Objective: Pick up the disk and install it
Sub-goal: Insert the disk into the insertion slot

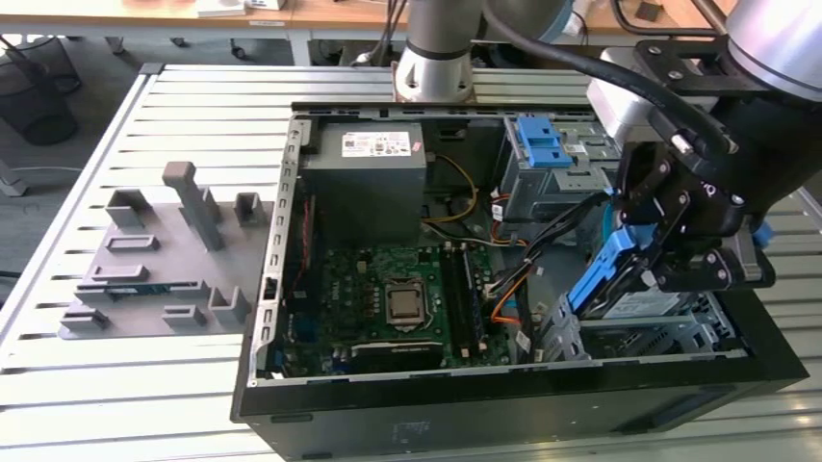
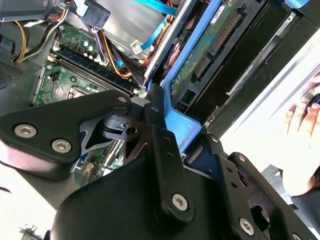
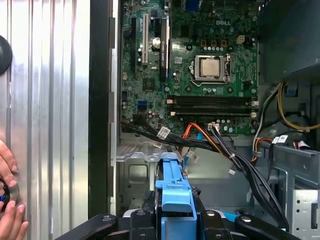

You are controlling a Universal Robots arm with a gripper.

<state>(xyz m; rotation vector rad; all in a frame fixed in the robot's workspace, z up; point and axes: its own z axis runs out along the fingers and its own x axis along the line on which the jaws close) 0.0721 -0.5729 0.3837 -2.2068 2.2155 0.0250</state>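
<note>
Gripper was clamped on the disk — held tilted over the drive bay in the PC case — its frame could snag loose cables or jam crooked at the bay

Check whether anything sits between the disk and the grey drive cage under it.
Nothing visible lies between the disk, held tilted in the gripper, and the grey drive cage beneath it. A black cable bundle runs close beside the cage in the first wrist view and might snag it.
</note>
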